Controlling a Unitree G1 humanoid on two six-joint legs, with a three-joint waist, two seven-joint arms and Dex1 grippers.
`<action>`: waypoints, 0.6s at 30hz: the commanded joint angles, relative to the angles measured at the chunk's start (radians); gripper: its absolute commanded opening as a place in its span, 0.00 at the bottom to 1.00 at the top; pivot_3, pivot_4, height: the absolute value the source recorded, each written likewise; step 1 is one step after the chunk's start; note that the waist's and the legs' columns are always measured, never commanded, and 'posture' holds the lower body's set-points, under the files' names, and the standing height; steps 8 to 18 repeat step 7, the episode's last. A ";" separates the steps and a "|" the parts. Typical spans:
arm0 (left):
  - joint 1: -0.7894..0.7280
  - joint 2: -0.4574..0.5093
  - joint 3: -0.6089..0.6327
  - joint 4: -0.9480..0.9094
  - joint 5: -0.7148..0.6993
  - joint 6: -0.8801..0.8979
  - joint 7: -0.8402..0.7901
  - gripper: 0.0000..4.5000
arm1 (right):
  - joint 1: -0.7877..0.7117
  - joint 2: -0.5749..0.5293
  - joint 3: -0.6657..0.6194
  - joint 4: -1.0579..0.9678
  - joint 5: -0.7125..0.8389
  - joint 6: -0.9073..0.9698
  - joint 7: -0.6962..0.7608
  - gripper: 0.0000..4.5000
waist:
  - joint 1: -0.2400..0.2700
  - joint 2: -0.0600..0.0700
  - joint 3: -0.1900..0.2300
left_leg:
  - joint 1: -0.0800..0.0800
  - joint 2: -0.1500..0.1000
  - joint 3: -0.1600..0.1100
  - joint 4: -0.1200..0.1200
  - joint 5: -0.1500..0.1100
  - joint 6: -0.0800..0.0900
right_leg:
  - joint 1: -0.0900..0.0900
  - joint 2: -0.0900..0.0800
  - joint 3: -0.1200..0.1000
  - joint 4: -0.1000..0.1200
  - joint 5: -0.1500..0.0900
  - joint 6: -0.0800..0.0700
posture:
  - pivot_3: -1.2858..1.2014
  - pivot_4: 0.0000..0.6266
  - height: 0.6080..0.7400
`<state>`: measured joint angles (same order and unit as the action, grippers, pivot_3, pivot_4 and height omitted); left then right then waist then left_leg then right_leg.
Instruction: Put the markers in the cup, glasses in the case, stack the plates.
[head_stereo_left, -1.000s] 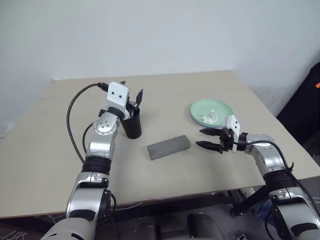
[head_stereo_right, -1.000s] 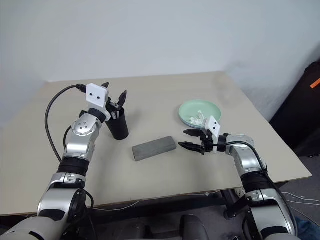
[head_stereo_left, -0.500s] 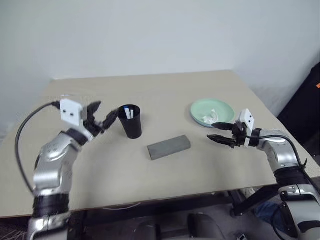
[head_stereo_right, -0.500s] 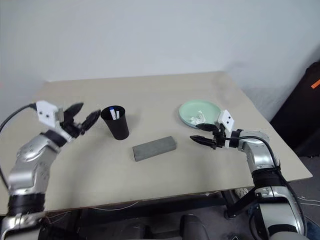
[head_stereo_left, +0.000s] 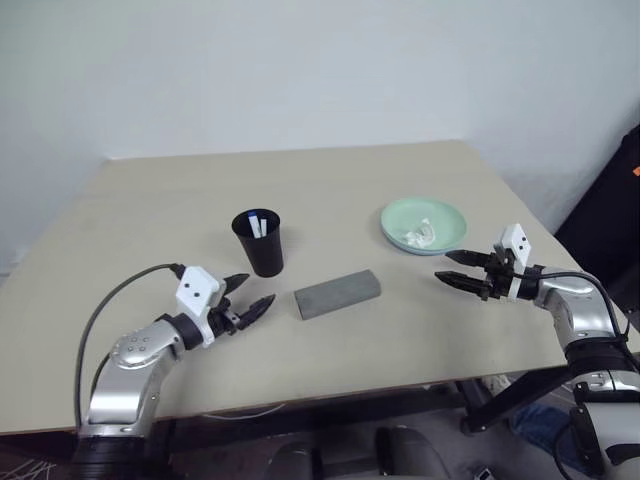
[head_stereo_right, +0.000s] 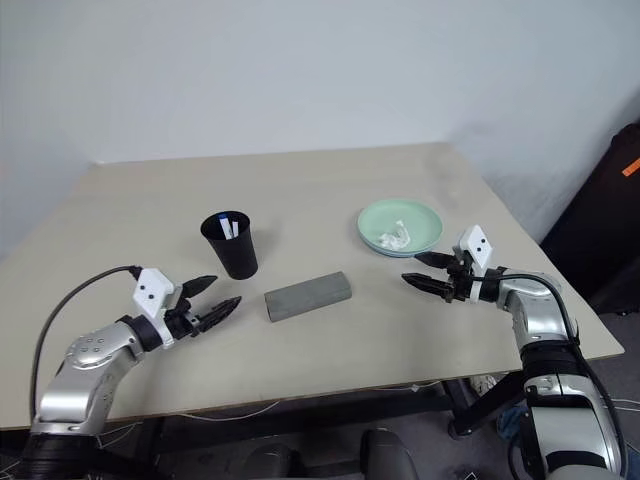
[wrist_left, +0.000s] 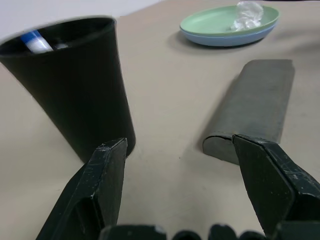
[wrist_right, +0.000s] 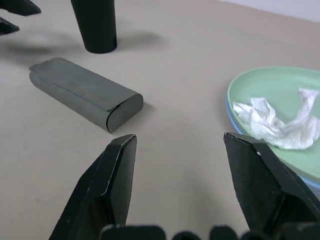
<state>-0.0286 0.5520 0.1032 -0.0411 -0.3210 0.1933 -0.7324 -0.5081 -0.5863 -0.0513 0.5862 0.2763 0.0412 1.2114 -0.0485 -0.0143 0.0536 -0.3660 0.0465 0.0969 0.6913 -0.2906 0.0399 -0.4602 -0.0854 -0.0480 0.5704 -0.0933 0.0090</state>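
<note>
The black cup (head_stereo_left: 260, 245) stands upright at mid-table with the white-barrelled markers (head_stereo_left: 257, 226) standing in it. The grey case (head_stereo_left: 338, 293) lies shut just right of the cup. The mint green plate (head_stereo_left: 423, 222) rests on the light blue plate (wrist_left: 227, 40) at the right. The glasses are out of view. My left gripper (head_stereo_left: 258, 288) hovers open and empty near the front edge, pointing between cup and case. My right gripper (head_stereo_left: 442, 266) is open and empty in front of the plates, pointing toward the case.
A crumpled white scrap (head_stereo_left: 420, 234) lies in the green plate. The tan table (head_stereo_left: 330, 180) is bare behind the objects. A cable (head_stereo_left: 120, 300) loops from my left wrist. The table's right edge runs close behind my right arm.
My left gripper has left the cup's rim, pulling back and down to the front left of the table. My right gripper has slid right, away from the case. The markers now show in the cup.
</note>
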 joint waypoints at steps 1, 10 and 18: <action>-0.037 -0.021 0.000 0.047 0.021 -0.045 0.009 0.78 | 0.021 -0.016 -0.035 -0.081 0.031 0.015 -0.016 0.67 | 0.000 0.000 0.000 | 0.000 0.000 0.000 0.000 0.000 0.000 | 0.000 0.000 0.000 0.000 0.000 0.000 | 0.52 0.00 0.94; -0.028 -0.040 -0.002 0.075 0.028 -0.060 0.007 0.78 | 0.076 -0.030 -0.051 -0.163 0.042 0.061 -0.032 0.67 | 0.000 0.000 0.000 | 0.000 0.000 0.000 0.000 -0.001 -0.001 | -0.001 0.000 0.000 0.000 0.000 0.000 | 0.52 0.00 0.94; -0.028 -0.040 -0.002 0.075 0.028 -0.060 0.007 0.78 | 0.076 -0.030 -0.051 -0.163 0.042 0.061 -0.032 0.67 | 0.000 0.000 0.000 | 0.000 0.000 0.000 0.000 -0.001 -0.001 | -0.001 0.000 0.000 0.000 0.000 0.000 | 0.52 0.00 0.94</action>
